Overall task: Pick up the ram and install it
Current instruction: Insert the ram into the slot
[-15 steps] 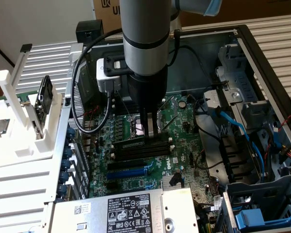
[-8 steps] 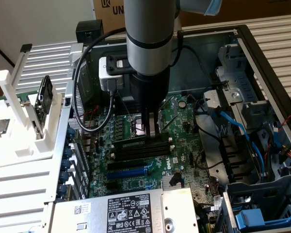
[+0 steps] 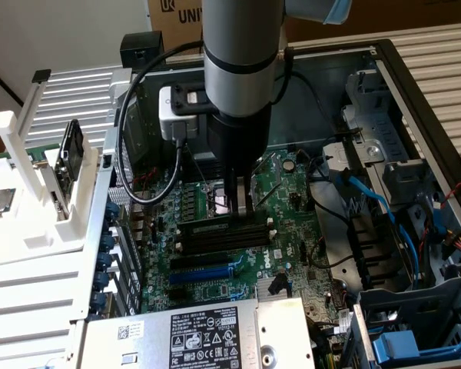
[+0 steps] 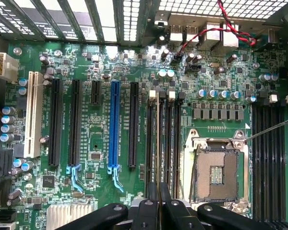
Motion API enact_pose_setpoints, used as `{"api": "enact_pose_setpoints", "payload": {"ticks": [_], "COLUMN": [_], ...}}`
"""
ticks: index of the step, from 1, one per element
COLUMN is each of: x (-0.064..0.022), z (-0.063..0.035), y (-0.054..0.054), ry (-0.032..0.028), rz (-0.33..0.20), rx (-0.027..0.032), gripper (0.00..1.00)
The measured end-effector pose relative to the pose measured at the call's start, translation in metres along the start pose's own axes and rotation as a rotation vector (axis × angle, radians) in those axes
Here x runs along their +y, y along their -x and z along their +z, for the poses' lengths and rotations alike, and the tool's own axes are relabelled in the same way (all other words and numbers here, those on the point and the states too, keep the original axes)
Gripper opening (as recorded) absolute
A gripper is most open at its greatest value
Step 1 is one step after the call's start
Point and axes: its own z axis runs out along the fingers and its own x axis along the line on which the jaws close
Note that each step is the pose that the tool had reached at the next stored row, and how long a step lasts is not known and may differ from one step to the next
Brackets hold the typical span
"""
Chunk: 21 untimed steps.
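Down over the memory slots [image 3: 219,238] of the motherboard [image 3: 288,192], at six o'clock of the open CPU socket [image 3: 215,201] in the exterior view, my gripper [image 3: 242,209] [image 4: 158,205] has its jaws pinched nearly together on the ram [image 3: 203,224], standing on edge along a slot.

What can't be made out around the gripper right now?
Whether the gripper holds the ram: wrist view, its shut fingers cover the gap; exterior view, too small against the dark slots.
Slot under the fingertips: both views, hidden by the gripper.
CPU socket: wrist view, one edge covered by the gripper; exterior view, partly behind it.
Motherboard behind the arm: exterior view, blocked.
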Motion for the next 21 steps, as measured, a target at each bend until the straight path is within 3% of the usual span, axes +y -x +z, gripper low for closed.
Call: {"api": "enact_pose_setpoints", "payload": {"ticks": [2,4,8,9,11,17,21], "x": [-0.0007,-0.0028,-0.0033,-0.0032,-0.0033,-0.0044,-0.0057], "z": [0.0001,-0.0002,0.0,-0.0001,0.0,0.0,0.0], "y": [0.0005,0.0005,0.0005,0.001,0.0023,0.0033,0.0033], "ry": [0.0001,0.0067,0.0102,0.0112,0.0112,0.0112,0.0112], "rz": [0.0,0.001,0.001,0.002,0.002,0.003,0.003], "rx": [0.0032,0.0044,0.0061,0.0099,0.0163,0.0257,0.0259], "gripper": [0.12,0.12,0.12,0.12,0.12,0.12,0.12]}}
